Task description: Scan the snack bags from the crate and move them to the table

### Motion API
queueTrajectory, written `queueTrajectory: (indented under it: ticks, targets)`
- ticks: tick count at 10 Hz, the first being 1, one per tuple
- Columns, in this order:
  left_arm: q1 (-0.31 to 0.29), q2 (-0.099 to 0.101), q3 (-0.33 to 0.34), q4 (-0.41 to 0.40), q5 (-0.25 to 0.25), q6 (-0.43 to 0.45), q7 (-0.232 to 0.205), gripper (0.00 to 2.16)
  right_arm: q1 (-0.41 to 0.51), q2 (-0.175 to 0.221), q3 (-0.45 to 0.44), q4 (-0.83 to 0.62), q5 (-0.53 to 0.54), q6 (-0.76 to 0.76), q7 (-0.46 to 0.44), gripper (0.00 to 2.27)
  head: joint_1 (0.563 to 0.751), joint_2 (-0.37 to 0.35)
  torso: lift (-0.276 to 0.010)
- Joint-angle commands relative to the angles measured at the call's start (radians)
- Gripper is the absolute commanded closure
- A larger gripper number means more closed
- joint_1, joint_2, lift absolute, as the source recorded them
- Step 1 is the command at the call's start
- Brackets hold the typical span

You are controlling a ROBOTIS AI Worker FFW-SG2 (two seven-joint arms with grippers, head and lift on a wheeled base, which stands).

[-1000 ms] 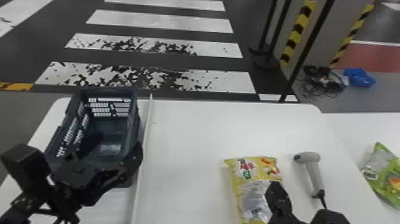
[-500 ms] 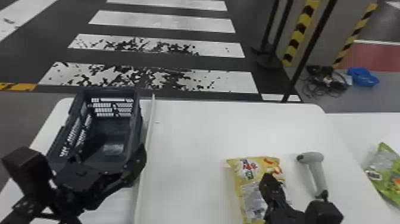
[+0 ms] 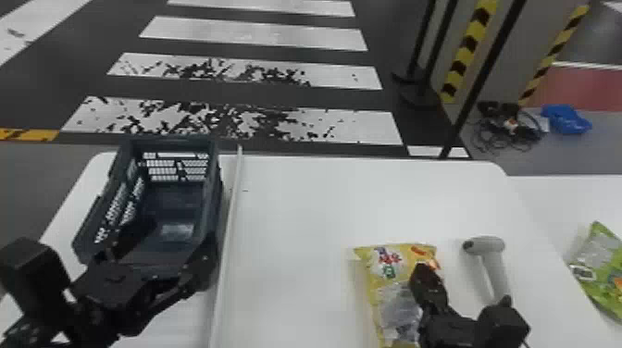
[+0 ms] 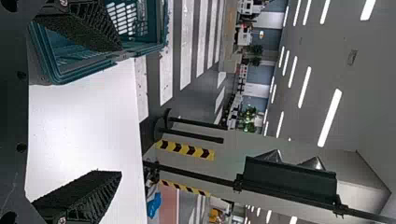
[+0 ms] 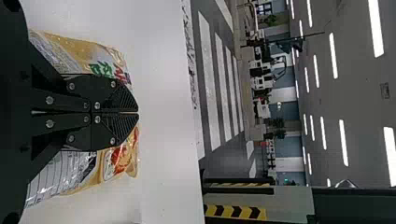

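Black in the head view, my left gripper point(image 3: 159, 264) stands over the near part of the dark crate point(image 3: 210, 185). In the left wrist view the fingers of my left gripper point(image 4: 120, 111) are wide open, beside the teal-looking crate point(image 4: 51, 70). The yellow snack bag point(image 3: 377, 282) lies flat on the table, my right gripper point(image 3: 425, 273) over its right part. In the right wrist view my right gripper point(image 5: 138, 112) is shut, its fingers together over the bag point(image 5: 119, 161). A grey hand scanner point(image 3: 495, 268) lies right of the bag.
A green snack bag point(image 3: 601, 268) lies on the white surface at the far right. One thin white strip point(image 3: 228, 231) runs along the crate's right side on the white table point(image 3: 287, 222). Beyond the table stand black posts on the floor.
My right gripper has moved forward, farther up over the yellow bag. The left gripper has shifted only slightly and is still over the crate.
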Motion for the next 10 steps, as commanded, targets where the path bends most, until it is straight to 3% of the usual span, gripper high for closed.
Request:
queueTrajectory:
  ticks: [1, 6, 10]
  targets:
    - [-0.003, -0.005, 0.000, 0.000, -0.001, 0.000, 0.000, 0.05, -0.002, -0.004, -0.005, 0.043, -0.004, -0.029, 0.012, 2.24, 0.695, -0.108, -0.095]
    - [-0.012, -0.021, -0.020, 0.004, -0.026, 0.003, 0.003, 0.05, -0.048, -0.027, -0.006, 0.230, 0.011, -0.173, 0.023, 2.24, 0.695, -0.136, -0.095]
    - [-0.007, -0.022, -0.026, 0.011, -0.027, -0.003, -0.001, 0.05, -0.047, -0.027, -0.008, 0.249, 0.017, -0.216, 0.021, 2.24, 0.695, -0.152, -0.095]
